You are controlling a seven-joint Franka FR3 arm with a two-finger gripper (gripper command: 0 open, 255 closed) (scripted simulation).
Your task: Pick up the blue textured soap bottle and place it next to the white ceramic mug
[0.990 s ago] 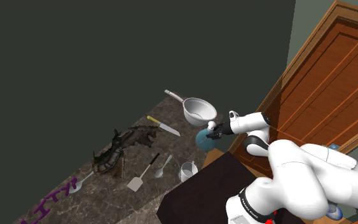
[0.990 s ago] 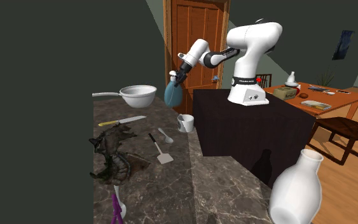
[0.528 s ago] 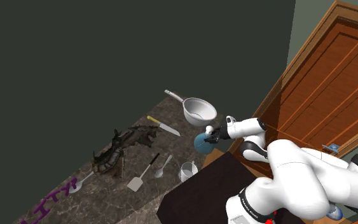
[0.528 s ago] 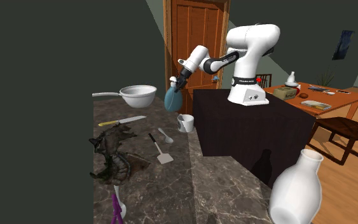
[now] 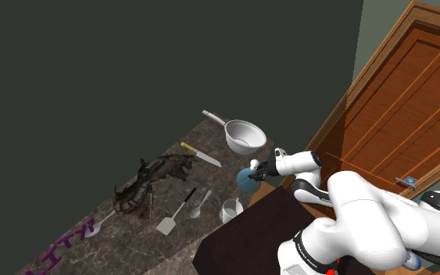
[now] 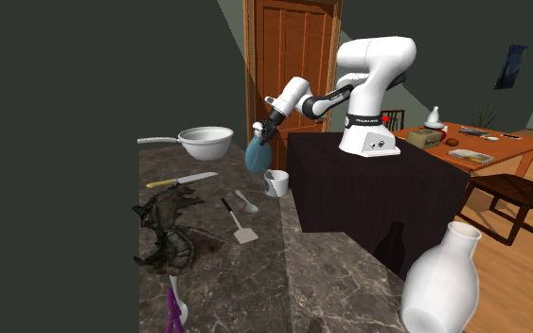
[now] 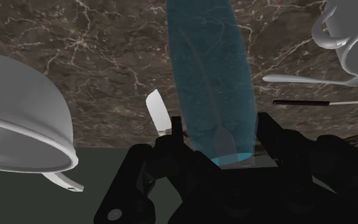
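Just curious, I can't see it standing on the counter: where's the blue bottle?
The bottle hangs in the gripper above the counter, between the pan and the mug, right of the shoulder view's middle.

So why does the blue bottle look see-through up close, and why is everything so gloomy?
Wrist view: the blue bottle is drawn translucent, so the veins of the counter show faintly through it. Shoulder view: dim overall, a flat dark wall above the dark counter. Second exterior view: the door and wooden floor look much brighter.
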